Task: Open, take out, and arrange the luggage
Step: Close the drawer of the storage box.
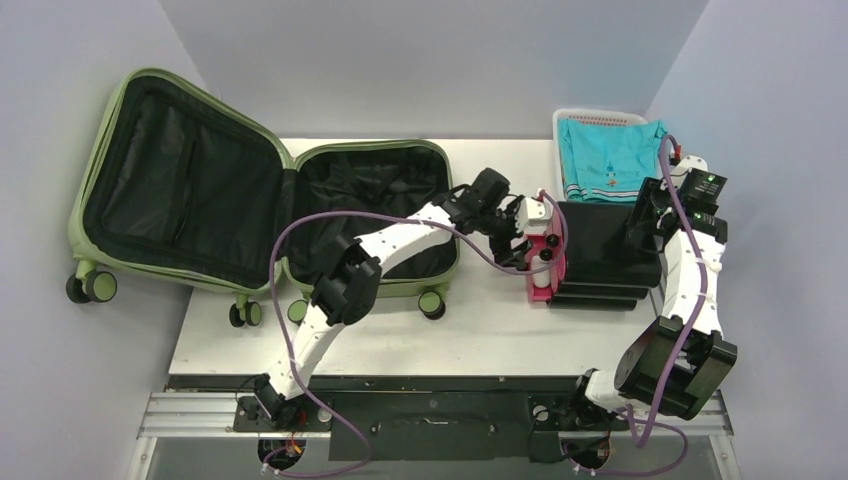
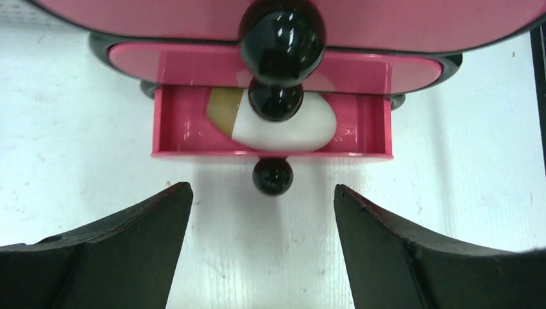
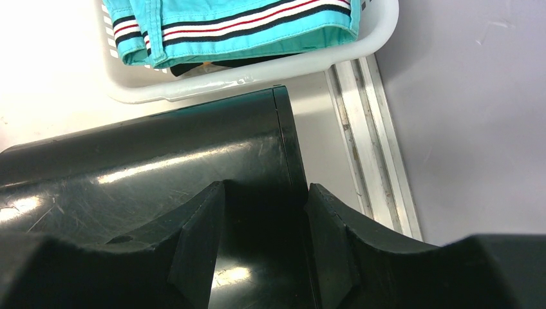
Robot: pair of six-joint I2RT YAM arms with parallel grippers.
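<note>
Luggage (image 1: 180, 190) lies wide open at the tabletop's left and looks emptied. Left end effector (image 2: 263, 190) is spread before the black case's (image 1: 600, 240) open pink drawer (image 2: 193, 153). Right end effector (image 3: 265, 188) sits on that case, can't tell its grip. Arranging isn't done.

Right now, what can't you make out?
Left wrist view: white-and-tan object in the open pink drawer, partly behind a black knob.
Right wrist view: whether the right pincer grips the black case; dark on dark, contact unclear.
Top view: suitcase lining too dark to show contents.
Right wrist view: dark item in the basket, covered by teal shorts.
</note>
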